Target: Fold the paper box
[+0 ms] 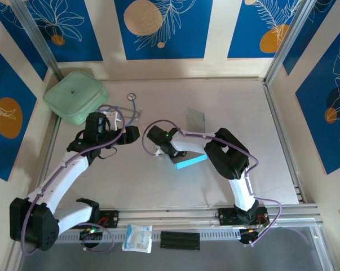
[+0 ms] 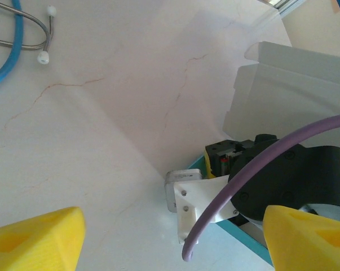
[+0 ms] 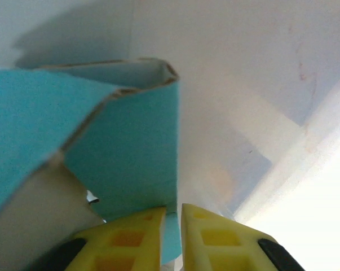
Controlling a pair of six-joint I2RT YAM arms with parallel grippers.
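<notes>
prog: mid-fold, box (image 1: pixel 191 161) part-formed, flaps open, closing left to do | R tool (image 3: pixel 172 212): almost pressed together, blue flap edge in gap, can't tell if gripped | L tool (image 2: pixel 172 226): spread, empty, box just ahead-right on desk (image 1: pixel 130 180)

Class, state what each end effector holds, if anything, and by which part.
The right end effector is slightly open, with the box's blue flap edge in its gap; whether it grips it can't be told. The left end effector is open, holding nothing.
</notes>
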